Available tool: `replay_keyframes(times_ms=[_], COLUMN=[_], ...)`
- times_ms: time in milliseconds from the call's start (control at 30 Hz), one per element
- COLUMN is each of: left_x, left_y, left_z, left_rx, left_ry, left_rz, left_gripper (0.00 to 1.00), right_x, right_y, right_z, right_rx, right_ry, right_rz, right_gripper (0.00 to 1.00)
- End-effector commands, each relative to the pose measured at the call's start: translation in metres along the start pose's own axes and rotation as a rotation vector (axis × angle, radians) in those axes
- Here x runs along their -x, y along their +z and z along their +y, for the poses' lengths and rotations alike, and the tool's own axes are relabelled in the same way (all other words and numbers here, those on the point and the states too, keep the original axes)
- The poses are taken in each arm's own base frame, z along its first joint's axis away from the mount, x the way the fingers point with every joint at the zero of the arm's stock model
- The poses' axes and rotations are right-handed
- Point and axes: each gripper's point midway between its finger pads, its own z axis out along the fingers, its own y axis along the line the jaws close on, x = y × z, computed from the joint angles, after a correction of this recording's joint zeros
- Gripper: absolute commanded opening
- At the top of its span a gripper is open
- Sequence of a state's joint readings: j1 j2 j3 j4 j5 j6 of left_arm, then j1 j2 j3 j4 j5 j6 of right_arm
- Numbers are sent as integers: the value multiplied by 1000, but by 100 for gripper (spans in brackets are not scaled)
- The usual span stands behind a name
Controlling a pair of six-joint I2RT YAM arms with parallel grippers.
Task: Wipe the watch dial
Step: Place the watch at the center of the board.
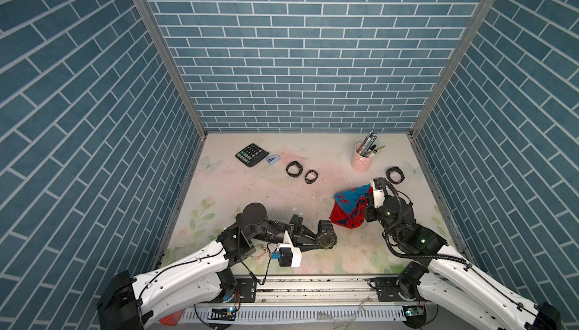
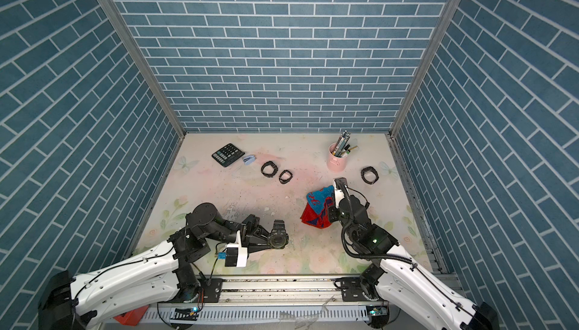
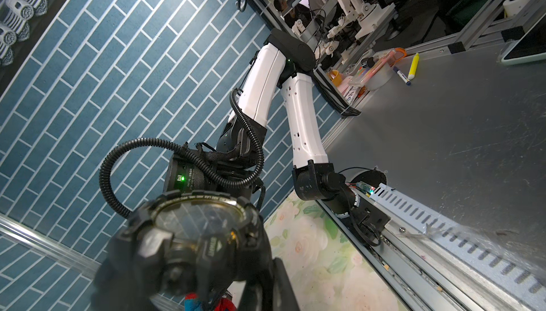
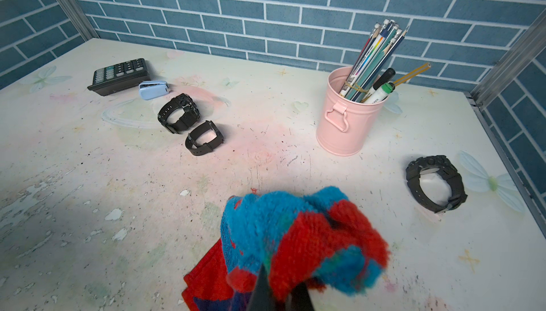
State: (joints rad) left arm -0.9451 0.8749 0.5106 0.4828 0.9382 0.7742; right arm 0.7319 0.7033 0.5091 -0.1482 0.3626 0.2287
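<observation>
Left pincer clamped on the chunky black plastic wristwatch, low over the table's front middle, its round dial uncovered. Right pincer pinched tight on the bunched red-and-blue terry cloth, apart from the watch. My read: both in hand, wiping not begun; next, carry cloth onto dial. Bare floral tabletop lies between them; metal front rail near the watch; spare black watch and pink tin pencil pot behind my right arm.
</observation>
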Motion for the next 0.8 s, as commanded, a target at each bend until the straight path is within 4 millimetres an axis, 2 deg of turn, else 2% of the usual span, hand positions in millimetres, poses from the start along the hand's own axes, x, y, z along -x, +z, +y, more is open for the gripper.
replay_keyframes(times_ms=[0,267,433,567,667,767], left_x=[-4,-51,-89,-123,-152,-176], left_y=[0,-7,-24,-54,-92,-131], left_z=[4,15,33,52,74,91], left_rx=[34,140,269,355,501,667], left_ry=[-12,-79,-135,-340,-466,-571], left_rz=[18,255,453,616,764,838], left_gripper=[0,0,0,0,0,0], right_x=[10,5,2,-7,-16,-21], right_y=[0,4,7,12,15,18], right_z=[-2,-2,-1,-2,-4,1], right_rx=[-10,-12,-10,-22,-38,-14], right_ry=[21,34,36,30,63,68], right_rz=[-47,-47,-43,-21,15,47], right_gripper=[0,0,0,0,0,0])
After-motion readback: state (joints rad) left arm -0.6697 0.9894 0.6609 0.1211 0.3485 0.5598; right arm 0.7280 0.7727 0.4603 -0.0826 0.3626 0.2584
